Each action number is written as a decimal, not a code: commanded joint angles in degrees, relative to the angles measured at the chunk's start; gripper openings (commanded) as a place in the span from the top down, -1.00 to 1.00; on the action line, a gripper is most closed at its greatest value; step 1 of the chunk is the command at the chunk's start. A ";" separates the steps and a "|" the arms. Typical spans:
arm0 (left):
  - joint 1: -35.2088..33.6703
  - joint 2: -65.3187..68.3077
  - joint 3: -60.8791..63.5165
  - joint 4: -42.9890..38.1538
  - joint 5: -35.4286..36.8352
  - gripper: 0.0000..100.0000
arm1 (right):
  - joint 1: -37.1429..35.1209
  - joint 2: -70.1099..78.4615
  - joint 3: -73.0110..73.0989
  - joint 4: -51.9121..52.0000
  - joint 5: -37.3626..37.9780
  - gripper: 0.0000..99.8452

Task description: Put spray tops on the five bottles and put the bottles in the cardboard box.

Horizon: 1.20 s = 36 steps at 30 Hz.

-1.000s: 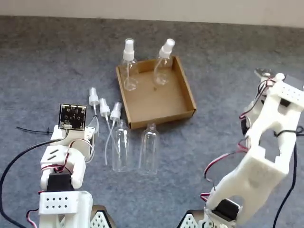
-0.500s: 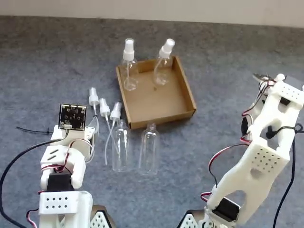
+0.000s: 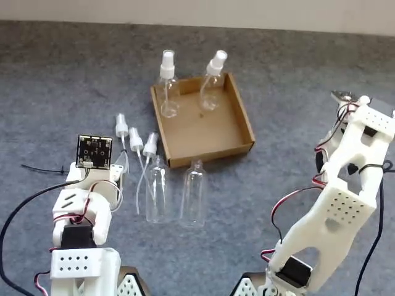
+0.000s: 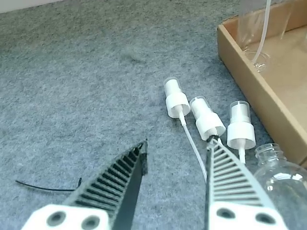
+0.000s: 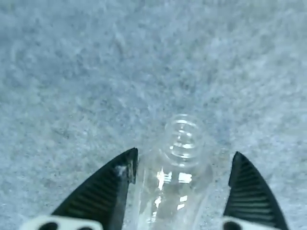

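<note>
While the left gripper (image 4: 177, 143) is part open by the tops (image 4: 207, 120), the right gripper (image 5: 184, 155), wider, straddles a bottle (image 5: 176, 189) whose neck points away.

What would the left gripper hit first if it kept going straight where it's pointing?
Left gripper would likely meet the middle spray top first, just past one of its fingers; its height over the carpet is unclear.

Bright, even light, only faint shadows, small glints on the clear bottle (image 5: 169, 178).
</note>
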 commanded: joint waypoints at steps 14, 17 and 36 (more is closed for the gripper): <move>-0.84 -0.66 -0.66 -1.32 -0.18 0.62 | 2.07 -4.26 -7.69 6.11 -5.27 0.92; -1.19 -0.57 -2.07 1.05 -0.26 0.62 | 0.40 -10.07 -12.62 8.66 -8.09 0.93; -1.27 36.88 -45.58 28.13 -2.29 0.62 | -25.98 -65.89 27.74 -5.67 -15.30 0.93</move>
